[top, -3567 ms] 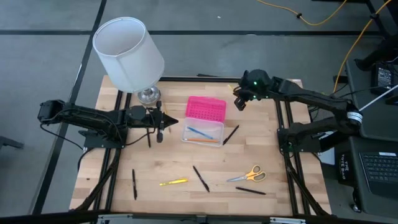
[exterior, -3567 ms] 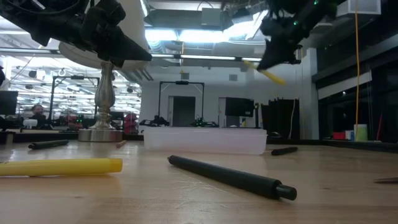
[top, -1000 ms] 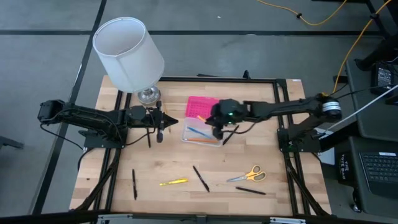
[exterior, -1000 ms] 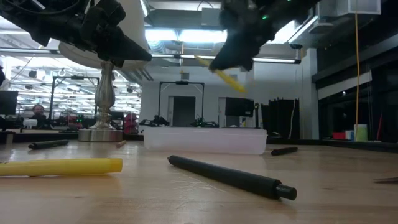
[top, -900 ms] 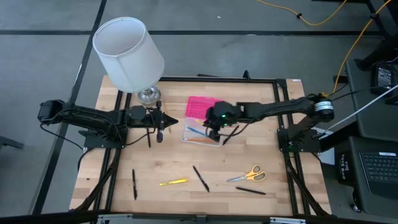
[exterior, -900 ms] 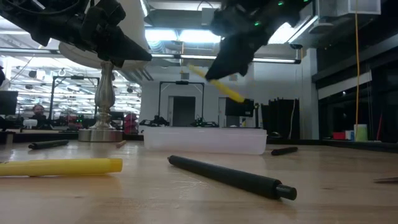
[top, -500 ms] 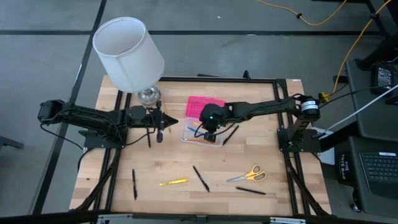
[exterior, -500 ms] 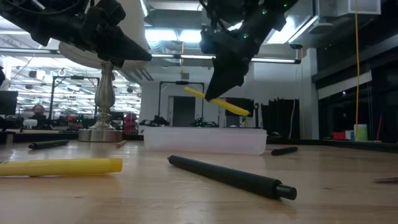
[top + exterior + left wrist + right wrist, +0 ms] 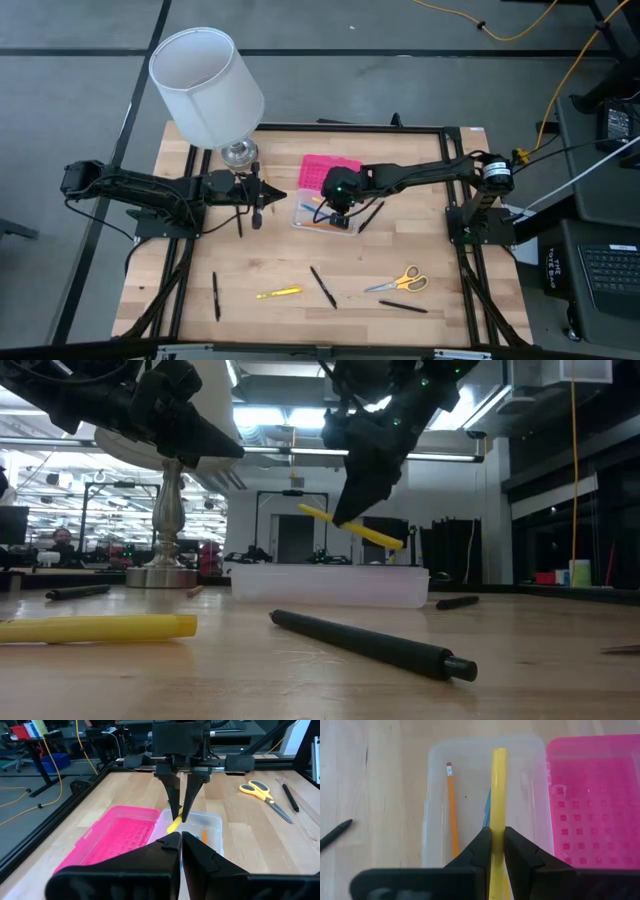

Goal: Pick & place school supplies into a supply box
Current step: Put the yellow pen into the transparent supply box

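My right gripper (image 9: 493, 851) is clamped on the yellow pencil (image 9: 498, 790), which I judge light, stiff and a bit slick, so pinching it partway along the shaft keeps it from swinging. It hangs slightly tilted just above the clear tray (image 9: 435, 805) of the supply box, where an orange pencil (image 9: 453, 815) and something blue already lie; the pink lid (image 9: 592, 800) lies open beside it. My right arm reaches in across the table with the fingers pointing down over the tray. My left gripper (image 9: 258, 205) waits near the lamp (image 9: 207, 85), fingers together, empty
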Motion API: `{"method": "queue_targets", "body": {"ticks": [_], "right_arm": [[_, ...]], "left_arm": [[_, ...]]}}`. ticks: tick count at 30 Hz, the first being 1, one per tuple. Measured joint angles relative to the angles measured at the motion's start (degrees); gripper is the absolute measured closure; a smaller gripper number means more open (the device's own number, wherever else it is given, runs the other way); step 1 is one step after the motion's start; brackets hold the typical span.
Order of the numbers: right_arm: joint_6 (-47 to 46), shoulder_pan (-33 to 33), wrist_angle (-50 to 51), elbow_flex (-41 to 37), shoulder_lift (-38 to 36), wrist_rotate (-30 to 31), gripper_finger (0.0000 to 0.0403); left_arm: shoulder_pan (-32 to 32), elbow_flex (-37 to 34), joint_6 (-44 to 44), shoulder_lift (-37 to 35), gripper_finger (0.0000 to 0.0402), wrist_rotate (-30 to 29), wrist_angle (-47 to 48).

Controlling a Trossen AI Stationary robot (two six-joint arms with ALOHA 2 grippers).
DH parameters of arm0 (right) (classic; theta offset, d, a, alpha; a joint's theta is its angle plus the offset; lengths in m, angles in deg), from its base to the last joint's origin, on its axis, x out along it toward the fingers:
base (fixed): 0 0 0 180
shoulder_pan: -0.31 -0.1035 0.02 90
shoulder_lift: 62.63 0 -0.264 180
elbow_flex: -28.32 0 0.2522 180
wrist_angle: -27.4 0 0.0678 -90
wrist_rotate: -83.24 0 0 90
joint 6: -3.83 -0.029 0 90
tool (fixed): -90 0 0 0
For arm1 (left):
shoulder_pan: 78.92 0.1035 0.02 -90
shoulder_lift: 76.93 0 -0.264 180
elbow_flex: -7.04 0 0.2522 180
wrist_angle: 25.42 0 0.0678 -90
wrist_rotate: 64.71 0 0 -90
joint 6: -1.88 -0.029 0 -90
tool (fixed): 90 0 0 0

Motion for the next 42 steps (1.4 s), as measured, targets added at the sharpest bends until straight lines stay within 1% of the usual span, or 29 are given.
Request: {"method": "queue_targets", "body": {"ticks": [4,9,12,18,29,39,42], "right_arm": [[0.6,0.21,1.27,-0.15,0.0,0.06,0.0357],[0.63,0.26,-0.48,-2.5,-0.02,0.29,0.0357],[1.6,0.33,-2.78,-4.31,-0.02,1.46,0.0357],[2.61,1.75,-9.31,-7.7,-0.02,1.7,0.0357],[4.96,3.47,-10.09,-7.8,4.03,1.66,0.0357],[2.63,3.67,-10.15,-7.8,4.06,1.44,0.0356],[2.49,3.67,-10.13,-7.78,4.06,0.77,0.0346]], "left_arm": [[-0.01,0.0,0.0,0.0,0.0395,0.0,-0.02],[0.0,0.0,0.05,0.0,0.0395,0.0,-0.02],[0.01,0.0,0.46,0.0,0.0396,0.0,-0.01],[-0.01,0.0,0.48,0.0,0.0393,0.0,-0.02],[-0.01,0.0,0.5,0.0,0.0392,0.88,-0.02],[-0.01,0.0,0.5,0.0,0.0391,1.44,-0.01],[-0.01,0.0,0.5,0.0,0.0391,1.39,0.0]]}}
